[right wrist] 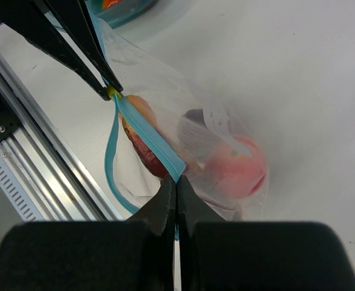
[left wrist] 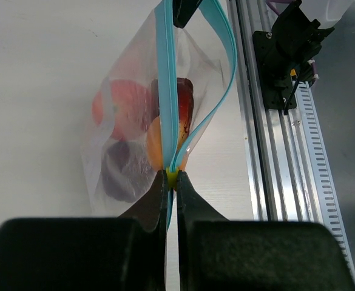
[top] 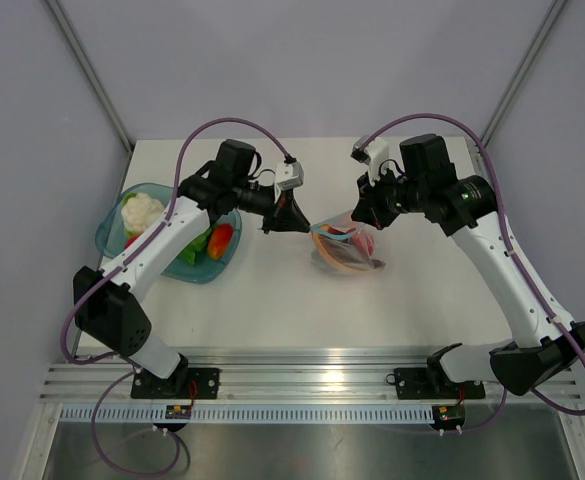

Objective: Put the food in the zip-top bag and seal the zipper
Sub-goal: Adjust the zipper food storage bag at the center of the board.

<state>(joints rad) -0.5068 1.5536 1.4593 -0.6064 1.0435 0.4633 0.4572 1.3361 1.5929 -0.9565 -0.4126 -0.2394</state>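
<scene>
Teal and translucent, the bowl (top: 200, 272) sat at the left of the table (top: 272, 310), holding a white cauliflower-like piece and some red, orange and green ones, well apart from the work. To its right the left gripper (left wrist: 172, 182) was pinched shut on one end of the zipper (left wrist: 165, 91), where a small yellow bit showed between its tips. Between the two arms, near the middle of the table, lay the zip-top bag (top: 347, 258) with the food (left wrist: 125, 109) inside: a red round piece, an orange one and a dark purple one crowded behind the film. Furthest right, the right gripper (right wrist: 176, 185) was clamped on the opposite end of the zipper, so one lip ran taut between the two grips while the other bowed away in a loose loop; the seal looked unfinished. The pouch would likely be light, limp and slippery, sagging under the toys, so the stiffer teal strip seemed the only sound place to hold. Whether the yellow bit was a slider or a mark could not be told. From overhead the arms hid both pinch points, and the film blurred the pieces' outlines.
</scene>
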